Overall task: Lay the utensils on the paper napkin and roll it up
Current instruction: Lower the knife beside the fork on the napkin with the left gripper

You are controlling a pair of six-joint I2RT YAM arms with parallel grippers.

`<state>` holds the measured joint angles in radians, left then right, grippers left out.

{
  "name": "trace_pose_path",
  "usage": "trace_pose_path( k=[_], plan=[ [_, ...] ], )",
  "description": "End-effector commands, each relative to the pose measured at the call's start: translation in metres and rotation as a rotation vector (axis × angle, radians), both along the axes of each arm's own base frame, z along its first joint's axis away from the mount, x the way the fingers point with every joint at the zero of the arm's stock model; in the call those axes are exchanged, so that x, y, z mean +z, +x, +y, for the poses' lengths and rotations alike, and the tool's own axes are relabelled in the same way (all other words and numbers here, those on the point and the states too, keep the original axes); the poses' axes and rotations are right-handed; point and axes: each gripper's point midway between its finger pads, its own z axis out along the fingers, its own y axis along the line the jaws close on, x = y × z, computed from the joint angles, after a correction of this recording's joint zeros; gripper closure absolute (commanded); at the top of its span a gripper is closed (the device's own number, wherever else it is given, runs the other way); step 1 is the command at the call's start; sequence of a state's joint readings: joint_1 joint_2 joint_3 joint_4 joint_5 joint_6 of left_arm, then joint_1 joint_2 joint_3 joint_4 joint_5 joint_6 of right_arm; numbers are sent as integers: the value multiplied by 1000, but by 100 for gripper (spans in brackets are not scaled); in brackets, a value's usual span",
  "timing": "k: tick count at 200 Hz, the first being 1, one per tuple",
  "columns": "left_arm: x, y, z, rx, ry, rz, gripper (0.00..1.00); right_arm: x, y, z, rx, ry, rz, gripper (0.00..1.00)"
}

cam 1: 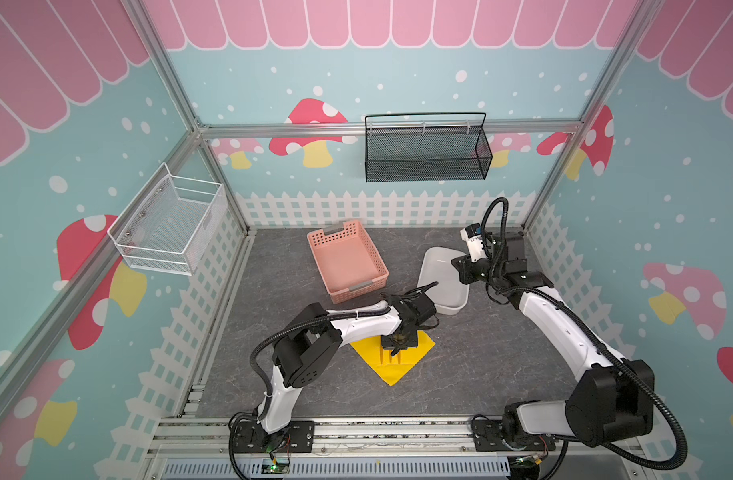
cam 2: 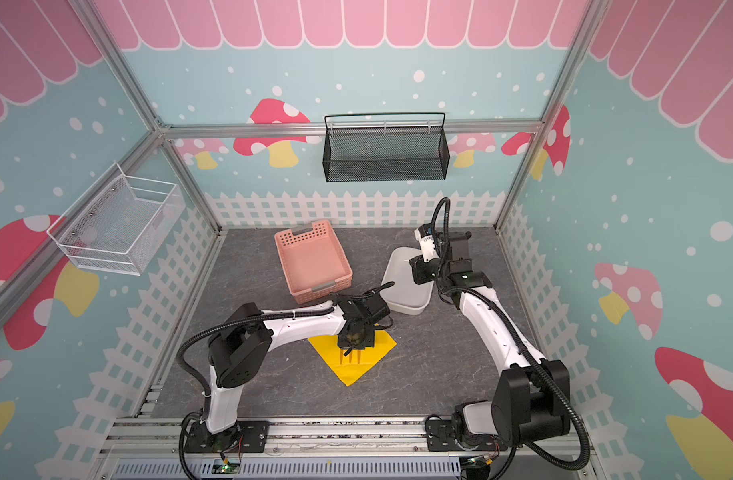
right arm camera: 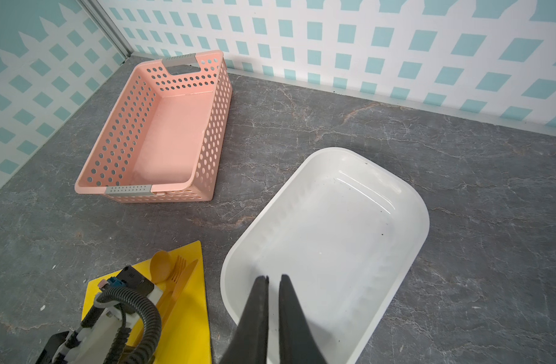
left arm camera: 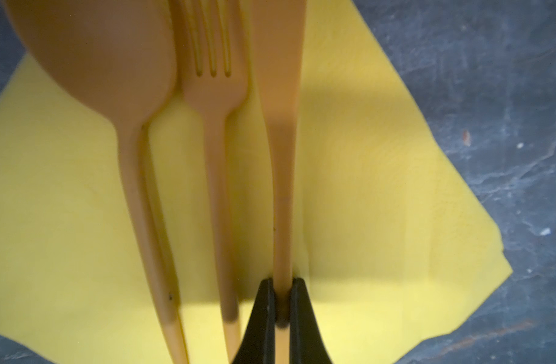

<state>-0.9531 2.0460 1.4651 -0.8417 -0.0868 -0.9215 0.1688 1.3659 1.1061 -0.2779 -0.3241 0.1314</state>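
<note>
Pink basket (cam 1: 358, 292): I see it standing on the table toward the far side, left of centre.
White tub (cam 1: 451, 309): near the pink basket's right, not touching it.
Black mesh basket (cam 1: 426, 162): hangs on the far wall, right of centre.
White wire basket (cam 1: 207, 232): I see it mounted on the left wall.
Table (cam 1: 481, 353): grey, marbled.

A robot lab's test booth — aluminium frame (cam 1: 273, 129) hung with printed mushroom-and-fence backdrops (cam 1: 398, 75), two robot arms (cam 1: 356, 323) bolted to a rail (cam 1: 398, 432) fronting a grey worktop (cam 1: 481, 374).
</note>
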Motion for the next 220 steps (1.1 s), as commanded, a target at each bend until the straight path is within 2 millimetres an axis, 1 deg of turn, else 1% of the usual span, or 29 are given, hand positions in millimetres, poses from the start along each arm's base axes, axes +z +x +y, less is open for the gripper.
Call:
trace_pose_path(
  k=[1,69,93,117,148,187,220],
  plan=[
    [-3,6,3,40,20,-6,91,-4,-3,-1,15,-2,5,89],
    [3,7,1,38,6,-12,85,-2,-3,-1,13,-1,-1,89],
    [5,7,0,32,1,-15,85,-2,-3,-1,15,-1,1,89],
    [6,7,-1,30,-3,-15,88,-1,-3,-1,16,0,-3,89],
    [7,7,-3,20,-6,-16,89,-2,-3,-1,14,-1,0,89],
    [9,6,-4,17,-8,-22,85,-2,-4,-1,15,0,-2,89],
    [5,5,-3,21,-2,-12,83,-2,-4,-1,15,0,-1,89]
  ],
)
